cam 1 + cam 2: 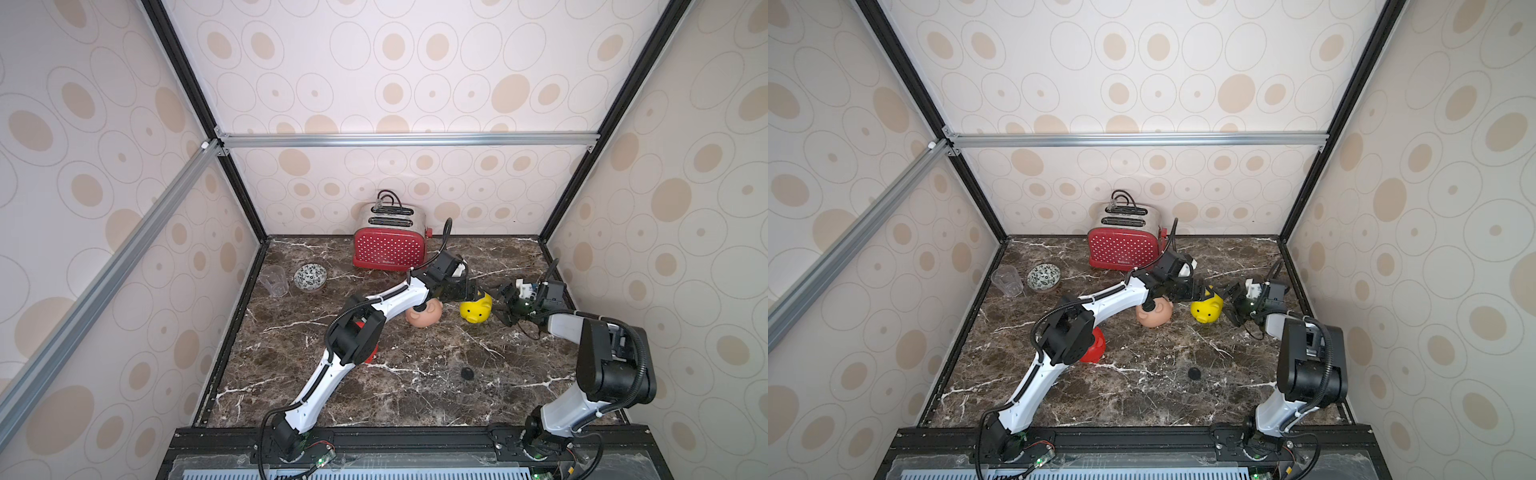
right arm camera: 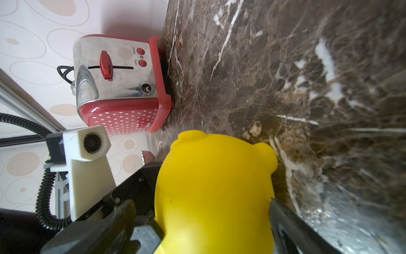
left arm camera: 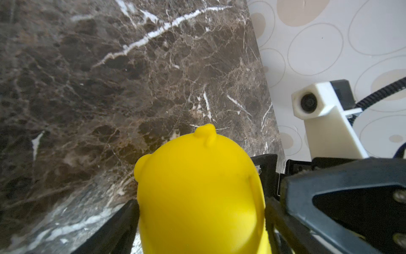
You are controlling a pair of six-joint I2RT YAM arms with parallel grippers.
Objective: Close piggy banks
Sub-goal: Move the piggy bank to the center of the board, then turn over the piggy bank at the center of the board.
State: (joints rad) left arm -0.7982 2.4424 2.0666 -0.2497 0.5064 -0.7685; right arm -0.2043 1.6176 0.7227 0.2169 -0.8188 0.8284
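Yellow pig (image 1: 476,311) (image 1: 1207,309) sits in front of the toaster (image 1: 388,243), off toward its right end, with both grippers on it. The left gripper (image 1: 478,296) reaches in from the toaster's side. In its wrist view its fingers (image 3: 129,211) lie against the two flanks of the yellow pig (image 3: 197,198), clamped on it. The right gripper (image 1: 498,307) comes from the opposite side, jaws spread wide around the same pig. In its wrist view a fingertip (image 2: 278,212) sits right at the pig's skin, but I cannot tell whether it presses. Nor can I tell whether the pig rests on the table (image 1: 415,395) or hangs just above it.

The peach pig (image 1: 428,318) lies straight in front of the toaster, near the yellow pig but apart from it, partly under the left arm. The red pig (image 1: 1094,349) is farther out in front of the toaster, toward its left end, mostly hidden by that arm's elbow. A black disc (image 1: 467,373) lies alone well in front of the toaster. A bowl (image 1: 310,277) and a clear cup (image 1: 274,280) stand just beside each other to the toaster's left.
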